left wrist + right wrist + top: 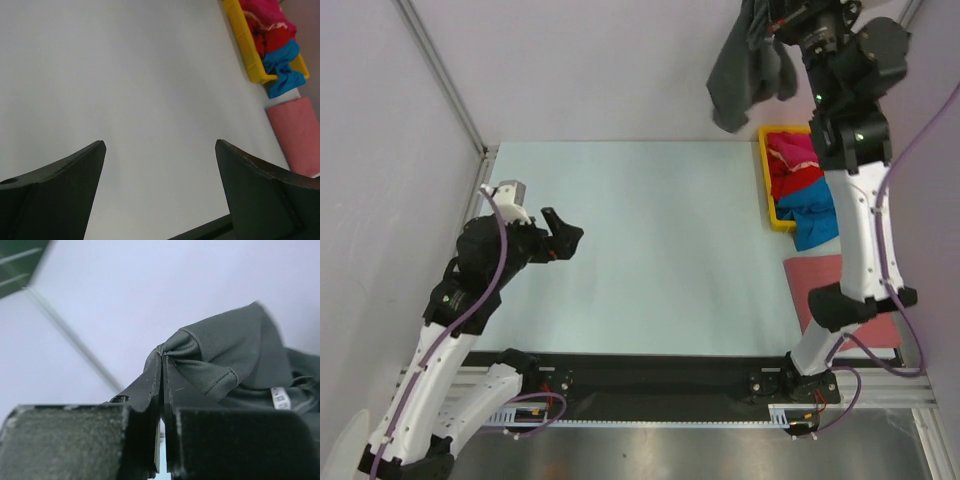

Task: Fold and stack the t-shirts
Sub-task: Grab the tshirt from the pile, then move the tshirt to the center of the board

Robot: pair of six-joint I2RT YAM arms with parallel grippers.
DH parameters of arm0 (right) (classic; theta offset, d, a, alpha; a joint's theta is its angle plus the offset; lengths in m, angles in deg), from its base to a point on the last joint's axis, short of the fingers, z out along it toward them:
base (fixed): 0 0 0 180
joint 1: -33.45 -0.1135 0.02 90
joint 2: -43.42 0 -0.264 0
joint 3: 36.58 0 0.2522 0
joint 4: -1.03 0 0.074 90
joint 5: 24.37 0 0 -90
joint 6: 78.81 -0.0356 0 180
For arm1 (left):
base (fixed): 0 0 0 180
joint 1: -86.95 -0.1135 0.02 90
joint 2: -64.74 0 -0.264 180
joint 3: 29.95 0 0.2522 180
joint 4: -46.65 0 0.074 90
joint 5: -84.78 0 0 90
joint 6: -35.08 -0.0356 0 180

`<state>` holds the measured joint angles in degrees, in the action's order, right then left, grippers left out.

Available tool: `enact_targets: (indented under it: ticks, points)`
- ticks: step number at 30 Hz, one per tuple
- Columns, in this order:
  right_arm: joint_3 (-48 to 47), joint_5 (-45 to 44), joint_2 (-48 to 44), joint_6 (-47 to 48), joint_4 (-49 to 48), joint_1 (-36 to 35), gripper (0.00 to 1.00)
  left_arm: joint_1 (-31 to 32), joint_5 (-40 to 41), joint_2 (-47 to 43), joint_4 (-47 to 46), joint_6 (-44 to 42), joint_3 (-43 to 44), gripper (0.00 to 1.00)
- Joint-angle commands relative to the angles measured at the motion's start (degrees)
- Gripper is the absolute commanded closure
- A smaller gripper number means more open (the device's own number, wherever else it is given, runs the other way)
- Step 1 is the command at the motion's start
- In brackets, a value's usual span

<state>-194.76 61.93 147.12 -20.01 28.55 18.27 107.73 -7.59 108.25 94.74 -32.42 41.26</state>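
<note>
High at the back right, my right gripper is shut on a bunched fold of the dark grey t-shirt, which hangs in the air above the table's far edge. In the right wrist view the fingertips pinch the grey cloth. Magenta, red and bright blue t-shirts lie heaped in the yellow tray. A salmon-pink t-shirt lies flat near the right arm. My left gripper hovers open over the table's left side, nothing between its fingers.
The pale blue table stretches between the arms. The yellow tray stands at the far right. Grey walls and a metal post enclose the back and left. A black rail runs along the near edge.
</note>
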Motion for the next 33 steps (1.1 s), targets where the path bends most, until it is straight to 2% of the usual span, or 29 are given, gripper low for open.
enact_targets:
  ticks: [1, 4, 5, 6, 8, 9, 10, 11, 12, 13, 15, 16, 18, 19, 21, 25, 26, 28, 30, 33]
  points:
    - [7.6, 4.7, -6.9, -8.3, 1.0, -1.0, 1.0, -0.8, -0.4, -4.8, 0.6, 4.0, 1.4, 0.02]
    - [25.3, 6.7, -17.9, -8.7, 5.0, -3.1, 1.0, -0.8, 1.0, -8.2, 3.0, 4.6, 2.4, 0.03]
    - [29.7, 7.0, -20.9, -8.8, 8.2, -3.4, 0.97, -0.8, 1.1, -8.8, 4.3, 4.6, 2.7, 0.02]
    - [40.3, 9.1, -27.3, -9.1, 9.3, -3.5, 0.91, -0.8, 1.1, -9.9, 5.2, 4.6, 3.4, 0.02]
    - [51.4, 10.6, -33.8, -8.7, 11.5, -3.5, 0.68, -0.8, 1.3, -10.8, 8.0, 4.0, 4.1, 0.03]
    - [61.0, 11.2, -40.7, -8.7, 14.9, -3.5, 0.55, -0.8, 1.4, -11.3, 8.9, 3.8, 4.2, 0.02]
    - [66.1, 11.7, -43.6, -7.9, 17.3, -3.5, 0.37, -0.8, 1.6, -11.5, 9.9, 3.4, 4.4, 0.02]
    - [70.2, 11.5, -46.5, -7.7, 23.4, -3.5, 0.29, -0.8, 1.8, -11.4, 11.5, 3.2, 4.4, 0.0]
    - [77.0, 12.0, -50.3, -7.4, 26.6, -3.4, 0.25, -0.8, 2.0, -11.3, 12.2, 3.2, 4.0, 0.0]
    - [79.9, 12.8, -52.1, -6.0, 29.3, -3.3, 0.22, -0.8, 1.1, -10.6, 12.6, 3.2, 3.5, 0.0]
    - [85.2, 14.9, -54.5, -5.3, 34.2, -3.3, 0.2, -0.8, -0.5, -9.1, 12.6, 3.7, 1.1, 0.0]
    - [89.3, 15.4, -56.6, -5.4, 35.3, -3.3, 0.21, -0.7, -4.4, -7.1, 12.1, 4.5, 0.0, 0.0]
    - [93.2, 18.4, -58.0, -5.6, 33.9, -3.4, 0.23, -0.7, -9.2, -4.1, 7.8, 5.5, -4.1, 0.02]
    - [95.9, 19.3, -58.2, -6.0, 32.8, -3.4, 0.24, -0.7, -12.6, 0.1, 6.5, 6.6, -5.1, 0.03]
    - [97.7, 20.6, -56.9, -6.6, 29.3, -3.3, 0.24, -0.6, -13.9, 4.2, 1.9, 7.5, -7.9, 0.05]
    - [99.1, 22.2, -48.3, -8.4, 20.5, -3.3, 0.25, -1.4, -8.4, 17.1, -3.5, 8.9, -6.6, 0.03]
    - [98.2, 22.3, -43.5, -8.7, 16.7, -3.4, 0.25, -1.9, -8.0, 22.7, -5.7, 8.8, -5.8, 0.03]
    - [96.4, 22.2, -37.5, -8.2, 14.3, -3.4, 0.23, -3.0, -7.3, 28.1, -6.3, 8.5, -3.0, 0.04]
    - [91.1, 21.8, -28.2, -4.9, 13.9, -3.3, 0.22, -3.5, -7.1, 36.1, -6.4, 7.8, -0.4, 0.08]
    - [83.4, 18.0, -18.7, -1.2, 18.7, -3.4, 0.21, -3.5, -8.8, 44.5, -8.2, 8.0, 1.5, 0.16]
